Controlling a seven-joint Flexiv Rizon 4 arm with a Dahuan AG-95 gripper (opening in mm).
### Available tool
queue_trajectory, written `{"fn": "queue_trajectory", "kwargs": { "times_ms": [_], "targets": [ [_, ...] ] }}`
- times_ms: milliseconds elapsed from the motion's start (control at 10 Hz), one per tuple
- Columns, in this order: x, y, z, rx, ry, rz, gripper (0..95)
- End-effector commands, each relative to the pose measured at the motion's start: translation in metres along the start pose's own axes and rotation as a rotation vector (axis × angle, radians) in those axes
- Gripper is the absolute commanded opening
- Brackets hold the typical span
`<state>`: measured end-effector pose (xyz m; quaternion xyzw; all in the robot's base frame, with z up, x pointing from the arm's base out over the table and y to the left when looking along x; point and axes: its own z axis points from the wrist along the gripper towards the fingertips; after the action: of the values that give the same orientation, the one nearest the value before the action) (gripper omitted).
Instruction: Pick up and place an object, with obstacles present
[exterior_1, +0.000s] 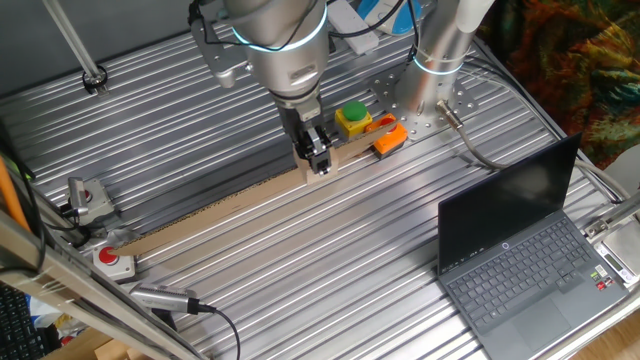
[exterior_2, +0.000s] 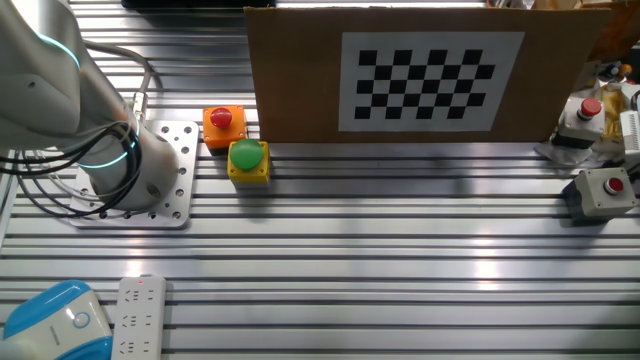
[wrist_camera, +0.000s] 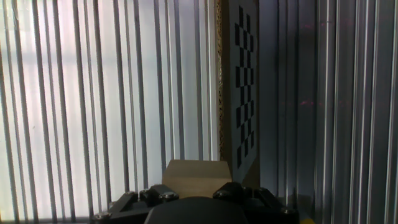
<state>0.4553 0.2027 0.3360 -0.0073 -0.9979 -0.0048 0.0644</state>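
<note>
Far left on the table (exterior_1: 300, 260) sits a red button (exterior_1: 106, 257). From there the long cardboard strip (exterior_1: 220, 208) runs up and right across the ribbed surface, right to where the action is. The gripper (exterior_1: 318, 165) hangs over the strip's right-hand end. In the hand view the tan block (wrist_camera: 196, 174) sits just ahead of the fingers, close beside the strip's checkered face. Is it clamped or merely framed? The fingertips are hidden, so it cannot be told. The block looks light, stiff and a little crushable, so a gentle squeeze on two opposite flat faces should suit it. Further right wait the yellow box (exterior_1: 352, 118), the orange piece (exterior_1: 390, 140) and the laptop (exterior_1: 520, 260).
</note>
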Motion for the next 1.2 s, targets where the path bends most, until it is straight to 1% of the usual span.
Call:
{"fn": "queue_trajectory", "kwargs": {
  "times_ms": [100,300,600,800,900,1200],
  "targets": [
    [0.0002,-0.0003,0.0005,0.012,-0.002,-0.007,0.0],
    [0.0002,-0.0003,0.0005,0.006,-0.002,-0.021,0.0],
    [0.0002,-0.0003,0.0005,0.010,-0.002,-0.074,0.0],
    [0.0002,-0.0003,0.0005,0.012,-0.009,-0.088,0.0],
    [0.0002,-0.0003,0.0005,0.023,-0.014,-0.093,0.0],
    [0.0002,-0.0003,0.0005,0.008,-0.007,-0.080,0.0]
  ]
}}
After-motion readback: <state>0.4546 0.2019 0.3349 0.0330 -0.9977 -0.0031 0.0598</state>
